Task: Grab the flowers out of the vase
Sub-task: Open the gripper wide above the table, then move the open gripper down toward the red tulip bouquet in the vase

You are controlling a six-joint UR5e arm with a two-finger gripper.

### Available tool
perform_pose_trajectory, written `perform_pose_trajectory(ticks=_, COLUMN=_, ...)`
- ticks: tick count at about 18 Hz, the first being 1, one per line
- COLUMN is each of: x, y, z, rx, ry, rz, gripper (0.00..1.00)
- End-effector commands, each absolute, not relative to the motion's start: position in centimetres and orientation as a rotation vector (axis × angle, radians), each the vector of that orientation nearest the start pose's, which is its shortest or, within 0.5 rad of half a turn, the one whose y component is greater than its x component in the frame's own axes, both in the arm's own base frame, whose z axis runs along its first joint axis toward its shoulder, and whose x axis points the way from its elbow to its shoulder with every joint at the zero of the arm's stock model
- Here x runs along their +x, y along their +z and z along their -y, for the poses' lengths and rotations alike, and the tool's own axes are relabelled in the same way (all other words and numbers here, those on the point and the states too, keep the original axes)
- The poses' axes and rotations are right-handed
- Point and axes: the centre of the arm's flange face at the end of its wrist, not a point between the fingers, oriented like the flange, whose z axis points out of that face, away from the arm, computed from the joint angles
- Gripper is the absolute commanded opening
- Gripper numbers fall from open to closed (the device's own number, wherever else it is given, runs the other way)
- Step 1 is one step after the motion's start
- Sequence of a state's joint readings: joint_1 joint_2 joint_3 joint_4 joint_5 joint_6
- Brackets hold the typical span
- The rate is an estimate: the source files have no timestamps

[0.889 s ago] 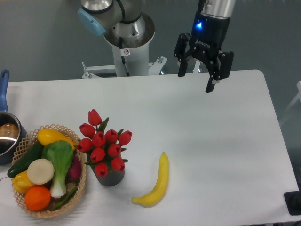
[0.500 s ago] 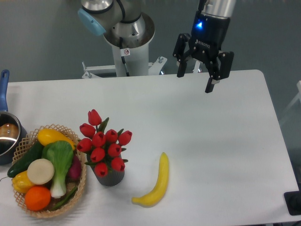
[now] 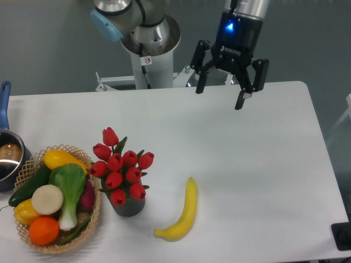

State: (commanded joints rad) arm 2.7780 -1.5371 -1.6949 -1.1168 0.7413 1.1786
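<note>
A white table (image 3: 247, 164) with rounded corners fills most of the frame, and behind it the room shows as a plain grey-blue wall across the top. My arm's pale base column (image 3: 151, 55) rises from the far edge of the table in the upper middle.

My gripper (image 3: 220, 94) hangs in the upper middle-right of the frame, above the far part of the table, with its two black fingers spread wide apart and nothing between them. A blue light glows on its body.

The vase (image 3: 128, 205), dark grey and ribbed, stands upright in the lower left-centre of the frame. The flowers (image 3: 122, 168), red tulips with green leaves, sit in its mouth and rise above it, well apart from my gripper.

Just left of the vase, in the lower left corner, is a woven basket (image 3: 94, 216). It holds an orange (image 3: 44, 230), a yellow squash (image 3: 61, 159), a dark green cucumber (image 3: 30, 185), a leafy green vegetable with a white stalk (image 3: 70, 189), a pale round slice (image 3: 47, 199) and another yellow piece (image 3: 23, 211).

At the left edge, a metal pot (image 3: 8, 159) with a blue handle is partly cut off by the frame; I cannot tell what is in it.

A yellow banana (image 3: 183, 212) lies on the table to the right of the vase, apart from it.
</note>
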Motion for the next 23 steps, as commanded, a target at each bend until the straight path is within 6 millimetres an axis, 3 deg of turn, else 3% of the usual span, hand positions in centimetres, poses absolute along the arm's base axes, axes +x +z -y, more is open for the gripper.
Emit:
perform_pose_trajectory(ticks=6, x=-39.9, y=53.6, z=-37.5, rx=-2.19, ry=0.02, rz=0.029, gripper=1.0)
perform_pose_trajectory(ticks=14, x=-39.0, y=52.9, z=-40.0, rx=-2.114, ry=-0.071, rz=-0.041, gripper=1.0)
perform_pose_trajectory(ticks=17, x=-39.1, y=51.9, z=-40.1, rx=-2.114, ry=-0.055, rz=-0.079, gripper=1.0)
perform_pose_trajectory(ticks=20, x=-38.9, y=49.1, z=-39.7, rx=-2.113, ry=-0.024, rz=-0.19, gripper=1.0)
perform_pose_trajectory(ticks=23, x=-38.5, y=48.3, z=-39.7, rx=-2.081, ry=-0.043, rz=-0.224, gripper=1.0)
